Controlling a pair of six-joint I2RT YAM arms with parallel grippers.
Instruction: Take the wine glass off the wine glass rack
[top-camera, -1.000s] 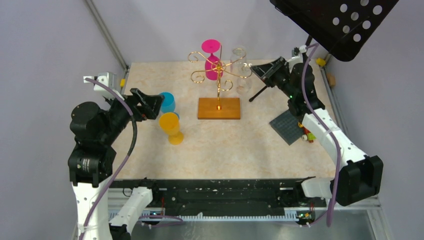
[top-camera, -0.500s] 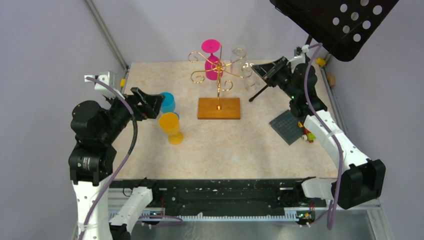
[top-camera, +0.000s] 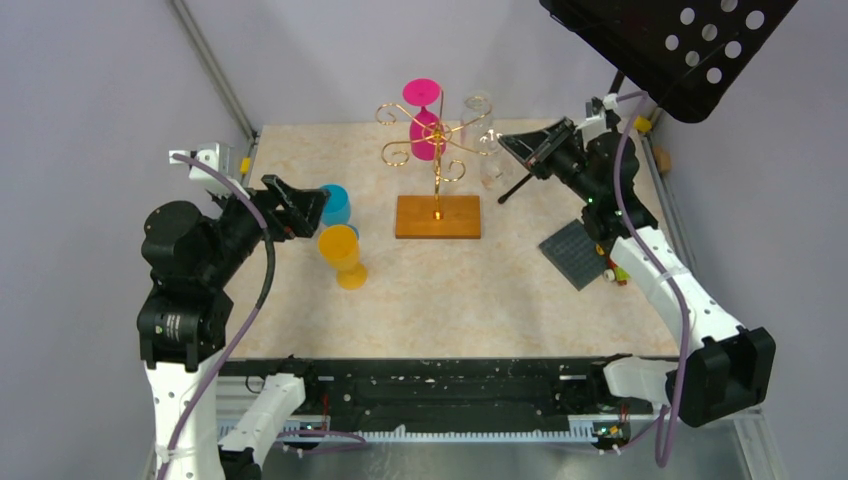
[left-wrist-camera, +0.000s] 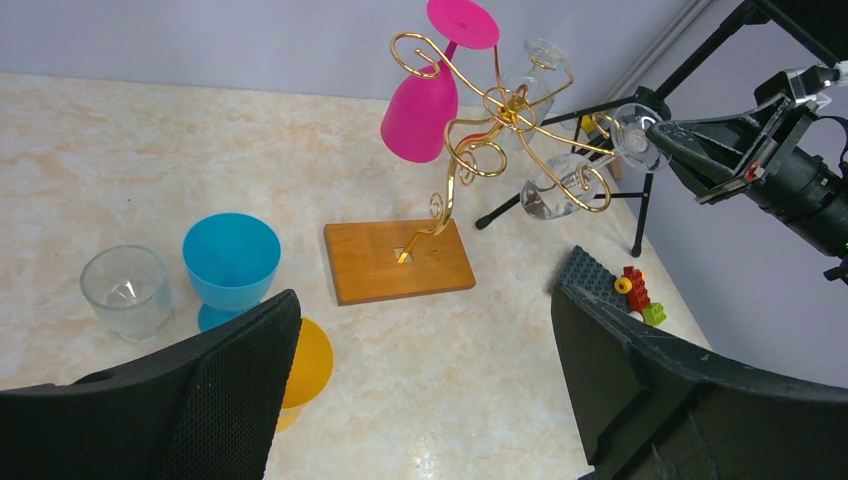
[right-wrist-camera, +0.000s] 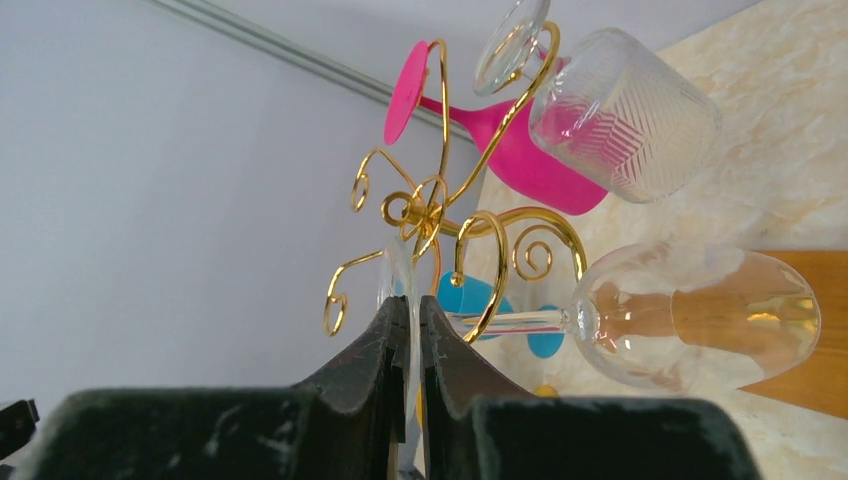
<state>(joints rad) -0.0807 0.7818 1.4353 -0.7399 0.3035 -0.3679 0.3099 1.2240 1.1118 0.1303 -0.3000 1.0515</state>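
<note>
Overhead: the wine glass rack (top-camera: 437, 150) stands mid-table on its wooden base. A pink glass (top-camera: 427, 125) hangs on its far side and a clear wine glass (top-camera: 489, 170) on its right arm. The right gripper (top-camera: 508, 143) sits at that glass's foot. The left gripper (top-camera: 308, 205) hovers by a blue cup (top-camera: 336, 205) and a yellow cup (top-camera: 342, 255), well apart from the rack. A black music stand (top-camera: 670, 45) is at the far right corner.

Left wrist: fingers (left-wrist-camera: 230, 390) spread wide, nothing between them. A small clear tumbler (left-wrist-camera: 125, 290) is just beside the blue cup.

Right wrist: fingers (right-wrist-camera: 365, 375) pressed nearly together, pinching the thin round foot of the wine glass edge-on. Its stem passes through a gold curl, so the glass hangs on the rack, bowl lying sideways. A ribbed clear glass (right-wrist-camera: 625, 115) hangs above it
</note>
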